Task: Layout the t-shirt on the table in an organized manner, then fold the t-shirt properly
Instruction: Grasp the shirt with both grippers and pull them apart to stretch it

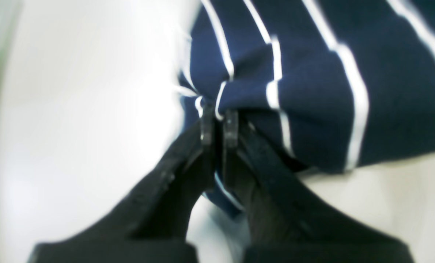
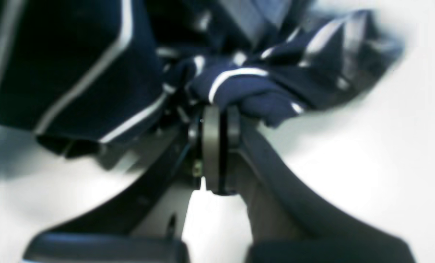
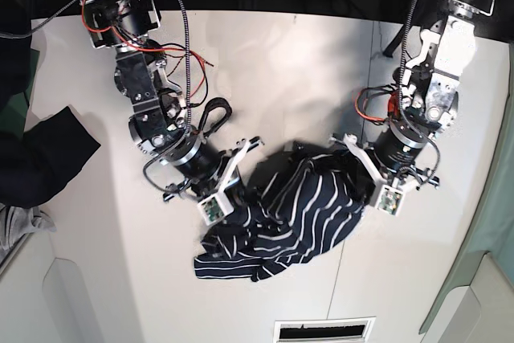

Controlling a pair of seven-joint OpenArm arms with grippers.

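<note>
The t-shirt (image 3: 289, 218) is light, limp and bunched on the counter (image 3: 281, 62); both jaws pinch folds, better retaken at shoulders or hem.

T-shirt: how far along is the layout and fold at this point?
Early. Done: both grippers are shut on bunched fabric, the left gripper and the right gripper. In hand: the t-shirt lies crumpled between the arms on the table. Left: spreading it flat, then every fold.
</note>
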